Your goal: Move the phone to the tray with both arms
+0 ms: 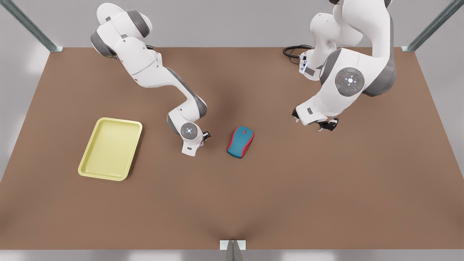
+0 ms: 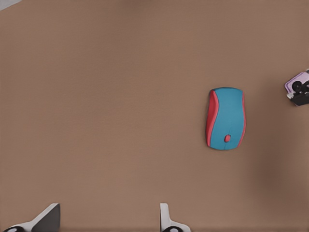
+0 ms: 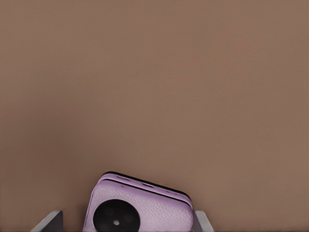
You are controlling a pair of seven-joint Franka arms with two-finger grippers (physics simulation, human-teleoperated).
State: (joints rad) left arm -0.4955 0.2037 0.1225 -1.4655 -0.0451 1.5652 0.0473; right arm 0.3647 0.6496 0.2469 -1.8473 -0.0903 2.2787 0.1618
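Observation:
The pale pink phone (image 3: 145,210), black camera circles on its face, lies on the brown table between my right gripper's (image 3: 126,223) two pale fingers. One finger is at its edge and the other stands a little apart, so the gripper is open around it. In the front view this gripper (image 1: 201,140) is low beside the teal-and-red mouse, with a sliver of phone (image 1: 202,144) showing under it. My left gripper (image 1: 314,124) hangs open over bare table on the front view's right. The yellow tray (image 1: 110,148) lies on the front view's left.
The mouse (image 1: 240,142) lies just to the front view's right of the phone; the left wrist view has the mouse (image 2: 226,118) with the phone (image 2: 295,81) beyond it. A black cable (image 1: 293,50) coils at the table's far edge.

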